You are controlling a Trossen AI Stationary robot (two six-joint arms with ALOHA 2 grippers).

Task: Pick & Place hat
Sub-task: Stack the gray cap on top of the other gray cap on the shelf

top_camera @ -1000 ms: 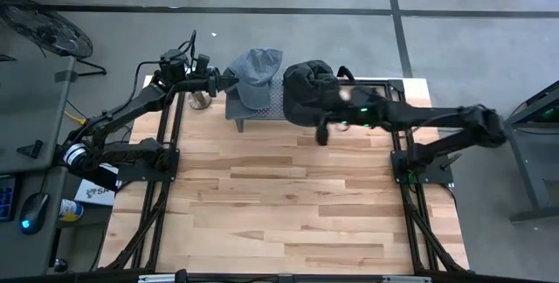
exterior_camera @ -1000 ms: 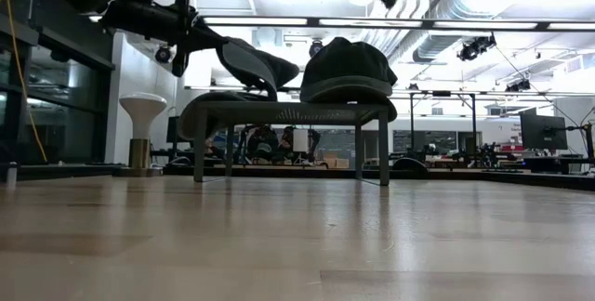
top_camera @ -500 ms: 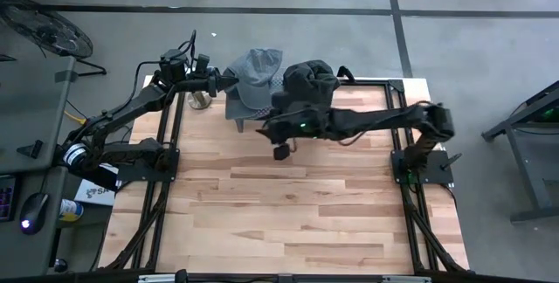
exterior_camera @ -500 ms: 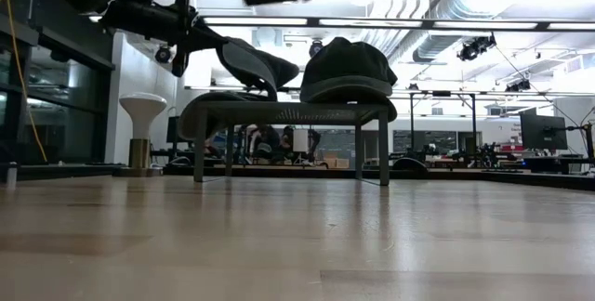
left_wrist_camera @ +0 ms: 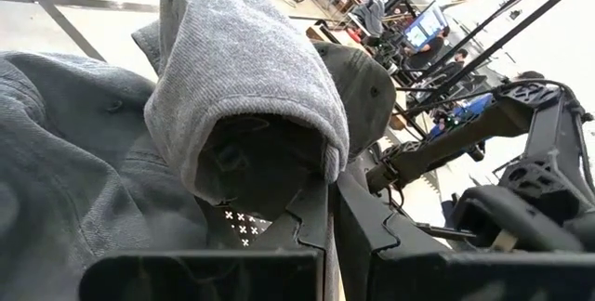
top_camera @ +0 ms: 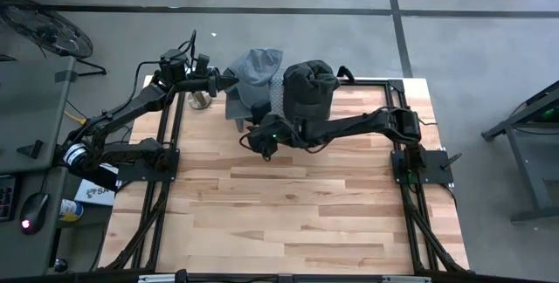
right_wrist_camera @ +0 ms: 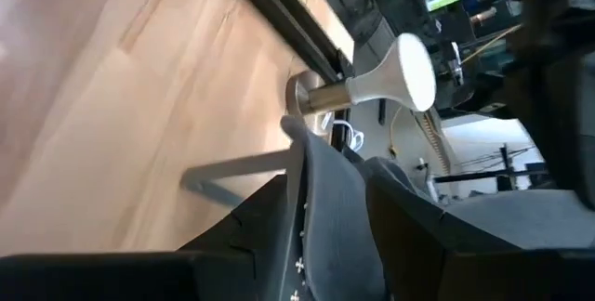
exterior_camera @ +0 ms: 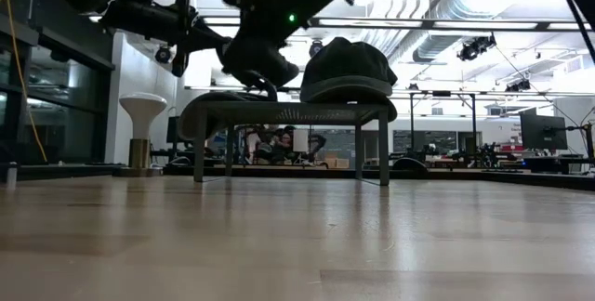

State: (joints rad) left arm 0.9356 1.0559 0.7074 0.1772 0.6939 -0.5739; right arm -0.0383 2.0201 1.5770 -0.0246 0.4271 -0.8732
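A grey hat [top_camera: 258, 69] and a dark hat [top_camera: 310, 91] lie side by side on a small grey stand [top_camera: 234, 108] at the table's far edge. In the low view the dark hat [exterior_camera: 349, 64] sits upright on the stand top [exterior_camera: 288, 111]. My left gripper [top_camera: 218, 78] is at the grey hat's left side and is shut on it. My right gripper [top_camera: 260, 139] is open and hovers at the stand's near left corner, level with the grey hat [exterior_camera: 256, 64]. In the right wrist view a grey edge [right_wrist_camera: 335, 199] stands between its fingers. My left gripper pinches the grey hat's rim [left_wrist_camera: 321, 171] on its left side between its two fingers, coming about level from the table's left. That side is raised off the stand, and the rest of the hat lies on the stand top. I cannot tell whether my right gripper touches the grey edge between its fingers.
A white mushroom-shaped post [exterior_camera: 141, 115] stands left of the stand, beside my left arm. The wooden tabletop [top_camera: 288, 204] stretches from the stand to the near edge. Black frame rails [top_camera: 170, 169] run along both sides.
My right gripper has swung from above the dark hat toward the table's left and come down, ending beside the grey hat at the stand's near left corner. Both hats stay where they were.
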